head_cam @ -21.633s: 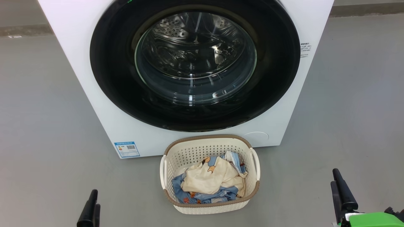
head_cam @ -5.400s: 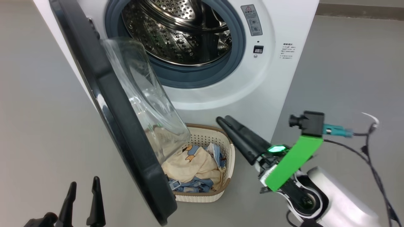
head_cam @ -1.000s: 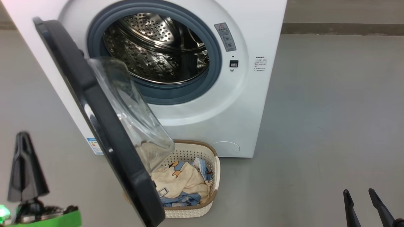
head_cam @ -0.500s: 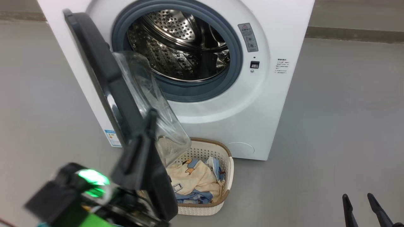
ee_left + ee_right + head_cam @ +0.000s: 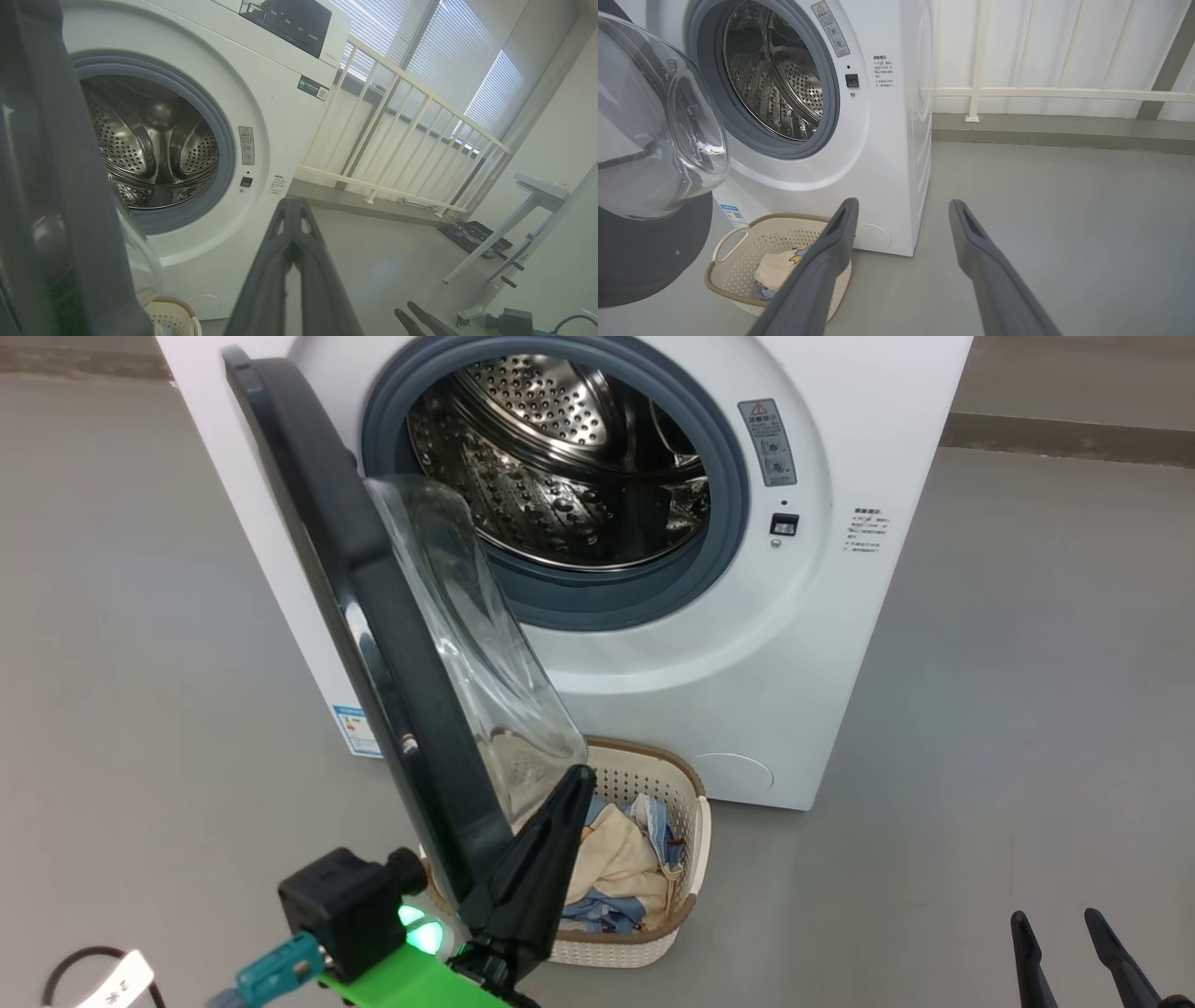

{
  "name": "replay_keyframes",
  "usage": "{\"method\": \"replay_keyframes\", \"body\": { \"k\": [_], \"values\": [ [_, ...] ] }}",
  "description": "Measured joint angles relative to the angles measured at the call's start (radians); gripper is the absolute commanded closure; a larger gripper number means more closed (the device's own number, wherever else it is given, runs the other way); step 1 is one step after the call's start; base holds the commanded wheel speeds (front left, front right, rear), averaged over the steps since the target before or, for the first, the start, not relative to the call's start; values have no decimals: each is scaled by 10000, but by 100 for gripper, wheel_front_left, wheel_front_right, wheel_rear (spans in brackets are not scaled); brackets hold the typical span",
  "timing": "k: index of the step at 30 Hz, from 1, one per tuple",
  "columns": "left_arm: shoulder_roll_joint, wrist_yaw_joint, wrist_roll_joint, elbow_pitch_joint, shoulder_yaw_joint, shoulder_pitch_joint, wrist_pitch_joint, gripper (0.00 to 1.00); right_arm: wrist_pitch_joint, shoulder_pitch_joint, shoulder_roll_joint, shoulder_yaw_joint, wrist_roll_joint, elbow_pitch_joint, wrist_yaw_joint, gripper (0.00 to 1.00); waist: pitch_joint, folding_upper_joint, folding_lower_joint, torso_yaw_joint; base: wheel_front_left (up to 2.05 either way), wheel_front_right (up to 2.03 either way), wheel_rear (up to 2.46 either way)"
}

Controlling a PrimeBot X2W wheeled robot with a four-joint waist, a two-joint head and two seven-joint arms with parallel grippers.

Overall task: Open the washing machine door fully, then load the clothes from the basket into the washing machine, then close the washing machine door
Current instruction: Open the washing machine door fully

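The white washing machine (image 5: 840, 644) stands with its steel drum (image 5: 560, 457) exposed. The washing machine door (image 5: 373, 644) hangs partly open, edge-on to me, its glass bowl (image 5: 467, 635) bulging over the basket (image 5: 689, 859). The clothes (image 5: 616, 863), cream and blue, lie in the basket. My left gripper (image 5: 581, 777) is shut and empty, just right of the door's lower edge, on its inner side, above the basket. In the left wrist view its closed fingers (image 5: 292, 205) point past the door (image 5: 46, 186) toward the washer front. My right gripper (image 5: 1055, 917) is open at the lower right, far from the basket (image 5: 738, 238).
Grey floor surrounds the washer, with open room to its right. A white railing (image 5: 397, 121) and blinds stand behind the machine, and a white table frame (image 5: 528, 205) is off to the right. A cable with a tag (image 5: 112, 980) lies by my left arm.
My left gripper has swung from far left of the door, past its lower edge, to the inner side above the basket. The head view has shifted too. The right gripper stays low and open.
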Motion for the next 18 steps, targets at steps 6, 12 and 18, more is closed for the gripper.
{"method": "replay_keyframes", "body": {
  "k": [6,12,18],
  "values": [
    [31,6,2,343,-207,112,151,100,0,0,0,0,0,2,0,0,29,1,0,120,0,0,0],
    [63,102,0,675,-303,240,207,100,0,-4,0,12,0,12,0,0,86,0,0,263,0,0,0],
    [59,222,-180,1034,-326,243,117,100,0,-21,2,38,0,17,0,0,157,0,1,383,0,0,0]
  ]
}}
